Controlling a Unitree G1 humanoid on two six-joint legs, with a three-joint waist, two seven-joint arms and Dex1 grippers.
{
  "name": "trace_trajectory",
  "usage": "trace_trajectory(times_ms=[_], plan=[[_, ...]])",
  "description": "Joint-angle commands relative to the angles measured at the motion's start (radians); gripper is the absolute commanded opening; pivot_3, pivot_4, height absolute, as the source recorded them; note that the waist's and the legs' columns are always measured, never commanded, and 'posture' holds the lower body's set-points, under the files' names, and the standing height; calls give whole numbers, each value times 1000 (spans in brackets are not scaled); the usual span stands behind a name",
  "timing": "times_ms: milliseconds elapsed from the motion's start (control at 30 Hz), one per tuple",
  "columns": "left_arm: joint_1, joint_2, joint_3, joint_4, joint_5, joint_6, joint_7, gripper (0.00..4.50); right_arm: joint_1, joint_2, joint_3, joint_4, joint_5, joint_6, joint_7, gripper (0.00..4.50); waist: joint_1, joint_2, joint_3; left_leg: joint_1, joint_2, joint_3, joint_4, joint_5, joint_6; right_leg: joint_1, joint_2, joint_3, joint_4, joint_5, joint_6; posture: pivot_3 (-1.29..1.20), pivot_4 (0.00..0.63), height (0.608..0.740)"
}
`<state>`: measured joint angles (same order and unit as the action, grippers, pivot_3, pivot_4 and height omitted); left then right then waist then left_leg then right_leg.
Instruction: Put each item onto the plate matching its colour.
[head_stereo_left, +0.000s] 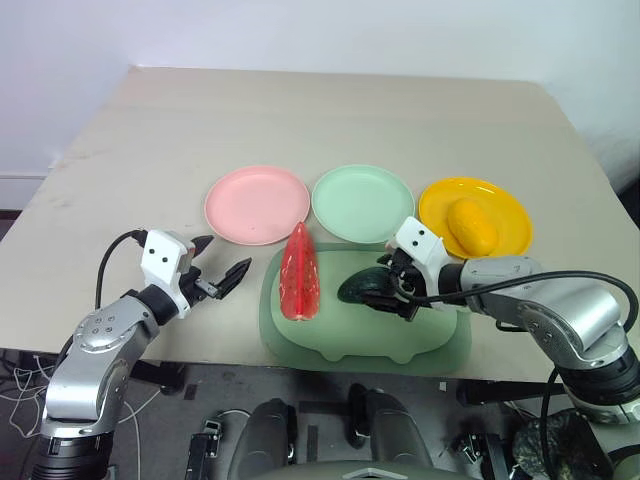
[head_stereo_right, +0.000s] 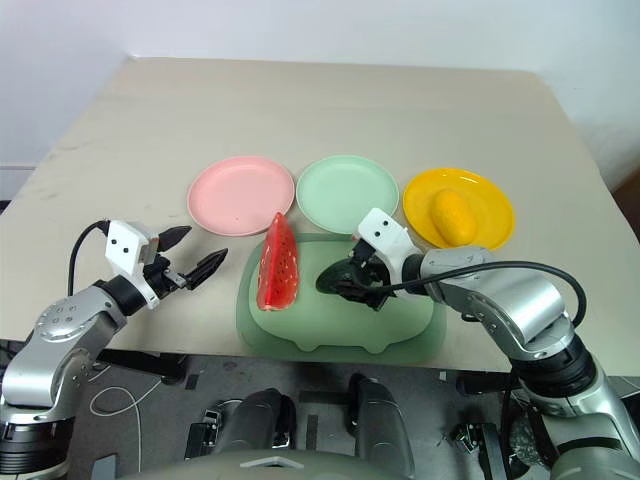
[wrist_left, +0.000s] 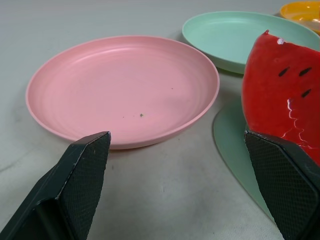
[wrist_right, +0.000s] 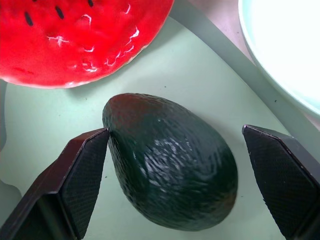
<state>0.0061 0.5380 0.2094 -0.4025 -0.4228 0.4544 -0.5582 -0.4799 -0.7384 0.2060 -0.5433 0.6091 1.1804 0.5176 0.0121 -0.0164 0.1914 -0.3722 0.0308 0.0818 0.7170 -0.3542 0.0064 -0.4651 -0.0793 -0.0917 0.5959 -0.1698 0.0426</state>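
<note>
From the head view, you have the yellow oval toy fruit (head_stereo_left: 472, 227) already lying on the bright yellow round plastic plate (head_stereo_left: 510, 212), while the pink round plastic plate (head_stereo_left: 257, 204) and the pale mint green round plastic plate (head_stereo_left: 362, 203) beside it are both bare on the beige counter (head_stereo_left: 330, 115). The glossy red pointed watermelon wedge (head_stereo_left: 300, 272) and the dark green avocado-like oval (head_stereo_left: 364, 287) both rest on the larger dull-green rounded-rectangle mat (head_stereo_left: 432, 344), near each other but apart. Your right hand (head_stereo_left: 390, 288) sits low over the avocado with its jaws released and gripping nothing; your left hand (head_stereo_left: 221, 266) hovers beside the mat's left edge, also spread and empty. In the left wrist view, the pink plate lies straight ahead between the fingers (wrist_left: 82, 172), with the wedge just at one side. In the right wrist view, the avocado (wrist_right: 170, 160) lies between the two black fingers (wrist_right: 82, 175), one pad close against its narrow end and the other well clear of its rounded end. The step in hand looks like grasping the avocado, so centre the hand over its widest part, lower until both pads bracket its sides, close gently since the glossy skin may slip, then lift clear of the wedge before carrying it to the mint plate.
</note>
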Motion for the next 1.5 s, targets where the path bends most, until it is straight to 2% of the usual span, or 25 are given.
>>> trace_trajectory(times_ms=[33,333,533,700,800,900,1033,1100,1167,1233,1433,1500], plan=[[-4,0,5,-20,0,-12,4,4500,1,-4,9,2,-23,-37,28,4480,0,0,0,0,0,0,0,0,0,0,0,0,0,0,0,0,150,740],[-1,1,9,-23,1,-13,5,4500,11,12,35,53,-78,-76,68,4480,0,0,0,0,0,0,0,0,0,0,0,0,0,0,0,0,150,740],[7,5,18,-29,0,-11,7,4500,2,17,16,42,-84,-82,81,3160,0,0,0,0,0,0,0,0,0,0,0,0,0,0,0,0,150,740],[19,12,30,-40,-8,-4,7,4500,-82,27,-73,60,-50,-94,108,3161,-1,0,0,0,0,0,0,0,0,0,0,0,0,0,0,0,150,740],[19,6,43,-72,-35,22,23,4500,-218,60,-100,192,-82,-135,100,3161,-4,0,0,0,0,0,0,0,0,-1,0,0,0,0,0,0,150,740],[3,8,49,-110,-74,63,32,4500,-293,88,-38,351,-171,-242,114,3161,-3,0,0,0,0,0,0,0,0,-1,0,0,1,0,0,0,150,740],[-18,40,62,-178,-154,138,21,4500,-344,156,83,626,-340,-491,152,3161,-2,0,0,0,-1,0,0,0,0,0,0,-1,0,0,0,0,150,740],[-33,43,77,-203,-197,176,38,4500,-369,189,97,731,-384,-573,166,3161,-2,1,0,-1,-1,1,0,0,0,0,0,0,0,0,0,0,150,740],[-60,41,79,-242,-241,225,71,4500,-393,218,96,826,-416,-643,172,3889,-2,1,1,-1,-1,1,0,0,0,-1,-1,0,0,0,0,0,150,740],[-94,38,74,-278,-294,290,114,4500,-401,236,85,876,-437,-694,181,4422,-3,1,1,-1,-1,0,0,0,-1,-1,-1,0,1,1,0,0,150,740],[-182,82,9,-367,-421,494,207,4500,-345,227,24,835,-480,-882,180,4467,-3,1,1,0,-1,-1,0,2,-3,0,0,0,1,1,0,0,150,740],[-234,62,-7,-378,-483,567,278,4500,-318,216,-17,799,-464,-899,188,4467,-1,1,1,0,-1,-1,0,4,-6,0,0,0,1,1,0,0,150,740]])
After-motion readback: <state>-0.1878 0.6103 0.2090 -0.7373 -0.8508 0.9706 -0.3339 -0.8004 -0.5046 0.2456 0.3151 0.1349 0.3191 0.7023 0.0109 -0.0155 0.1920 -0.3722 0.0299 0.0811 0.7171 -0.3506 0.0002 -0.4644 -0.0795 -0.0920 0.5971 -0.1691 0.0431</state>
